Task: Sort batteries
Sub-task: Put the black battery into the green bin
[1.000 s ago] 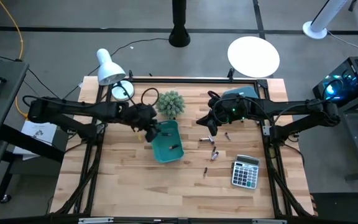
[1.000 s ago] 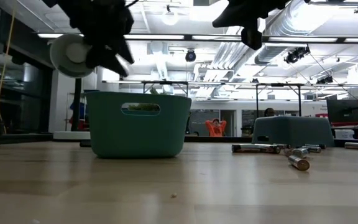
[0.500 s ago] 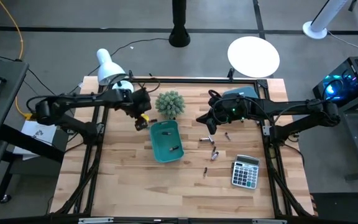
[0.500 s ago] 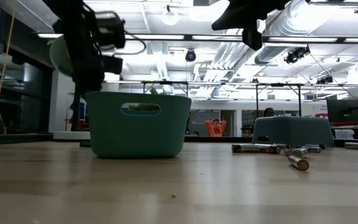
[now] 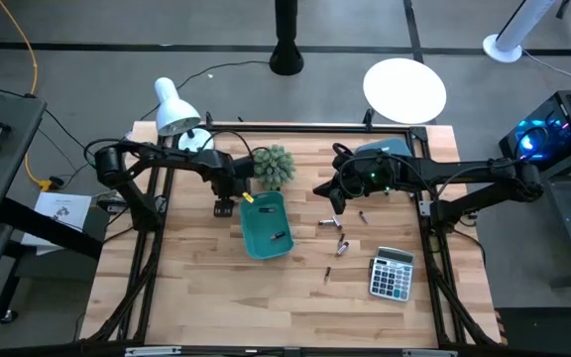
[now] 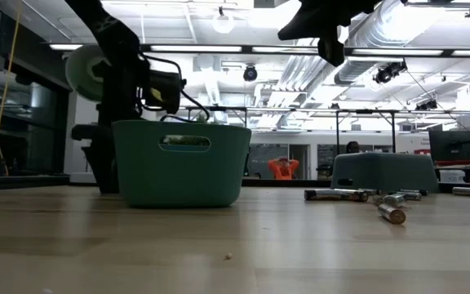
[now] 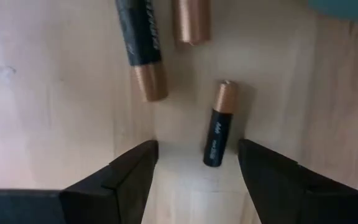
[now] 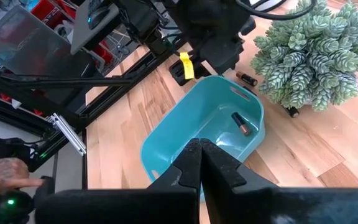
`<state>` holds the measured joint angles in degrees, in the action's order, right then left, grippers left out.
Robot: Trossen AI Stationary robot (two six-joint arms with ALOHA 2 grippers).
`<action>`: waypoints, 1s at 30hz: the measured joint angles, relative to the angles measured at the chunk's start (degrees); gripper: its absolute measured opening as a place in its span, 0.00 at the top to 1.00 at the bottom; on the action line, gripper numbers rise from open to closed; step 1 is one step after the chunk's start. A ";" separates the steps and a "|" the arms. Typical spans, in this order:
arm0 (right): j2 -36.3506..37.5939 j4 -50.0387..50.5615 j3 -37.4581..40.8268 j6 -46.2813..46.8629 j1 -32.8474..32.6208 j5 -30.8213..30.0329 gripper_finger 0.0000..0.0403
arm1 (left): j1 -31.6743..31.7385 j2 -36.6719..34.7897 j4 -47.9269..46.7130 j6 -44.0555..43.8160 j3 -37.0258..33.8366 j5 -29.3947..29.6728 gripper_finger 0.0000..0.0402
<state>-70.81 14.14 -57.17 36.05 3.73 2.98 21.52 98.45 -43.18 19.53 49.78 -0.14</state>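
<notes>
Three black-and-copper batteries lie on the wood under my left gripper [image 7: 197,152]: a small one [image 7: 219,132] just ahead of its open fingers, and two larger ones [image 7: 143,46] [image 7: 191,22] beyond. The gripper [image 5: 224,206] points down, low over the table, at the far left corner of the teal tray [image 5: 266,223]. Two batteries lie inside the tray. More batteries [image 5: 341,242] are scattered on the table right of the tray. My right gripper [image 5: 333,195] hangs shut above them, holding nothing.
A spiky green plant [image 5: 273,166] stands just beyond the tray, with a battery [image 8: 248,79] beside it. A grey calculator [image 5: 392,275] lies near right. A second teal tray [image 5: 383,149] sits at the far right under my right arm. A white lamp [image 5: 173,107] stands far left.
My left gripper has left the space above the tray's left edge, gone a little toward the table's left edge and sunk to just above the wood beside the tray. It has rolled about its own axis and tipped to point straight down. It stays open.
</notes>
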 joint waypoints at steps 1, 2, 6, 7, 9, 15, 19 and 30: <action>0.00 0.01 0.00 0.00 0.00 0.00 1.00 | 0.00 0.07 0.27 -0.22 -0.08 0.11 0.48; 0.00 0.01 0.00 -0.01 0.00 0.01 1.00 | 0.00 0.02 0.52 -0.70 -0.13 0.36 0.52; 0.02 0.10 0.00 -0.33 0.00 -0.08 1.00 | 0.36 -2.94 1.40 -3.13 -0.43 1.12 0.83; 0.02 0.18 0.00 -0.45 0.00 -0.25 1.00 | 0.69 -3.93 1.27 -3.97 -0.50 0.87 0.91; 0.02 0.23 0.00 -0.50 0.00 -0.54 1.00 | 1.46 -7.32 0.18 -6.12 -0.70 0.55 0.95; 0.02 0.23 0.00 -1.53 0.00 -0.98 1.00 | 3.36 -20.50 -1.86 -14.66 -0.58 7.76 0.98; 0.02 0.26 0.00 -1.55 0.00 -0.97 1.00 | 1.51 -27.45 -0.12 -19.55 -0.50 0.73 1.00; 0.02 0.43 0.00 -1.55 -0.02 -0.93 1.00 | -20.70 -24.80 14.19 -27.34 -0.50 -1.02 1.00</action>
<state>-70.78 14.57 -57.17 34.50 3.71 2.04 0.82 73.65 -28.99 -7.81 49.28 -1.16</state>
